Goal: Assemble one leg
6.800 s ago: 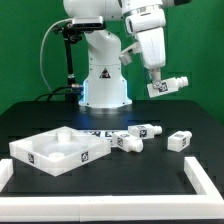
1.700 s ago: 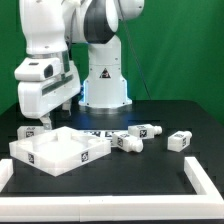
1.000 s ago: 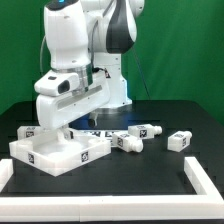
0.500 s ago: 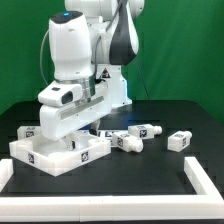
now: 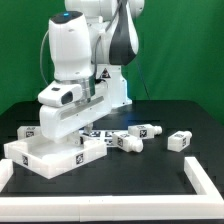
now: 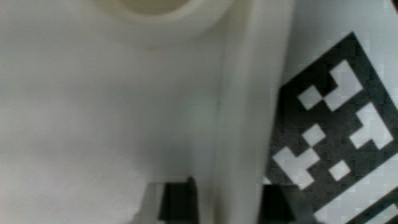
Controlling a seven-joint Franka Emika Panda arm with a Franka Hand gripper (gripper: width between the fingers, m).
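The large white square rimmed panel (image 5: 40,160) lies on the black table at the exterior view's left. My gripper (image 5: 63,140) is down on its far rim. In the wrist view my gripper (image 6: 231,200) has a dark finger (image 6: 175,202) on each side of the panel's white rim wall (image 6: 235,120), closing on it, with a tag sticker (image 6: 342,125) beside it. Four legs lie loose: one (image 5: 28,131) behind the panel at the left, two (image 5: 128,142) (image 5: 147,130) in the middle, one (image 5: 180,140) at the right.
A low white rail (image 5: 205,183) runs along the table's front and up both sides. The robot's base (image 5: 105,95) stands behind the parts. A green backdrop closes the rear.
The arm swung from the upper right to the left and came down onto the panel's rim. In the last half second the panel slid slightly toward the exterior view's left.
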